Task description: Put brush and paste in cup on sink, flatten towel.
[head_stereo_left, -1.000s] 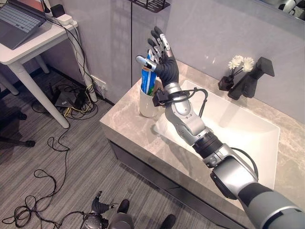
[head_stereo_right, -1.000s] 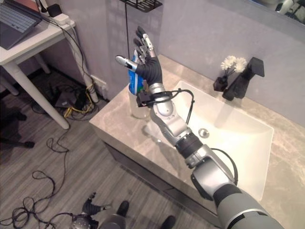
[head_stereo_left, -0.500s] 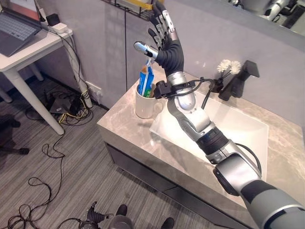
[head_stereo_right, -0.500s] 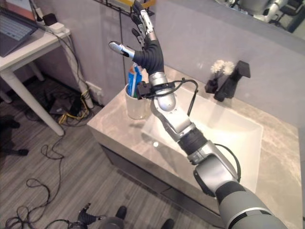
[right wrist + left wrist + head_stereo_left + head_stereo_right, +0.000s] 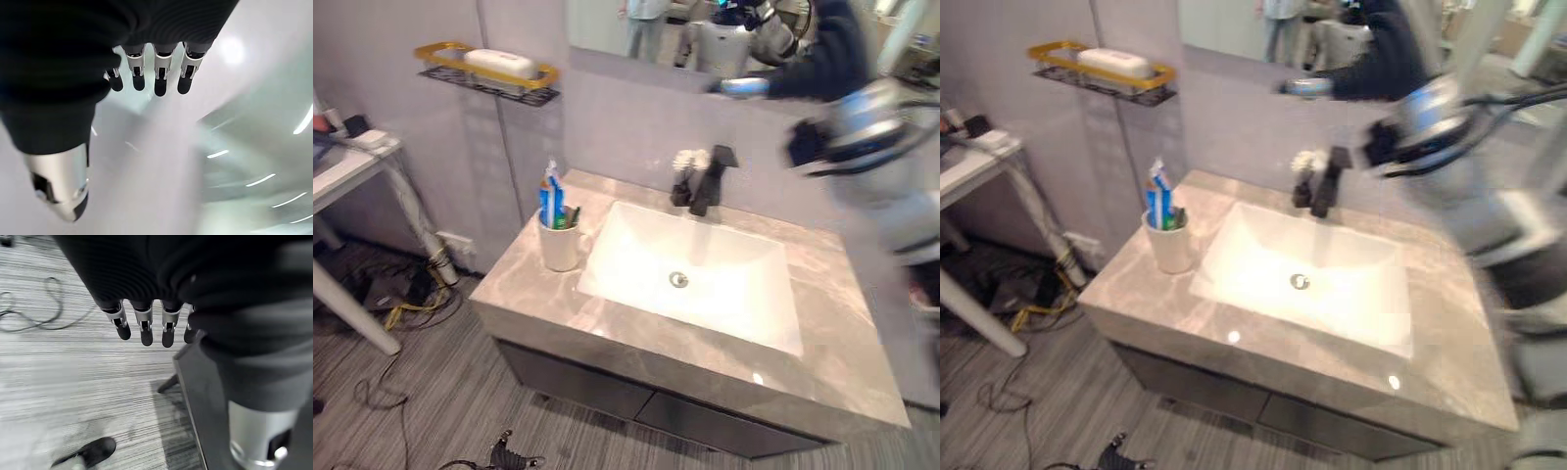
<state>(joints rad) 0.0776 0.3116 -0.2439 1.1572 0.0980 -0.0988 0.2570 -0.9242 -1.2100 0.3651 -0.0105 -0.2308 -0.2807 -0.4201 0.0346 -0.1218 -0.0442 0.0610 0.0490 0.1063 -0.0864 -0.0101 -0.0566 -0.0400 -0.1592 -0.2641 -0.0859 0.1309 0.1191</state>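
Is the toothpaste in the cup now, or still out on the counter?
In. The blue toothpaste tube stands upright in the white cup at the counter's left end, beside the sink basin.

Set high on the head, both eye views look down and forward over the whole marble counter point(image 5: 803, 294), from its front edge to the back wall and mirror point(image 5: 666, 39). Share almost everything: the white basin point(image 5: 690, 279), black tap point(image 5: 1324, 181), the cup point(image 5: 560, 245) at the counter's left end, the gold wall shelf point(image 5: 1102, 70). Right eye sits slightly to one side, so the same things fall a little further left. Left wrist view looks very close along the left hand point(image 5: 146, 289) straight down at striped grey floor point(image 5: 73, 382). Right wrist view looks equally close along the right hand point(image 5: 73, 58) toward a pale, smeared surface, unreadable.
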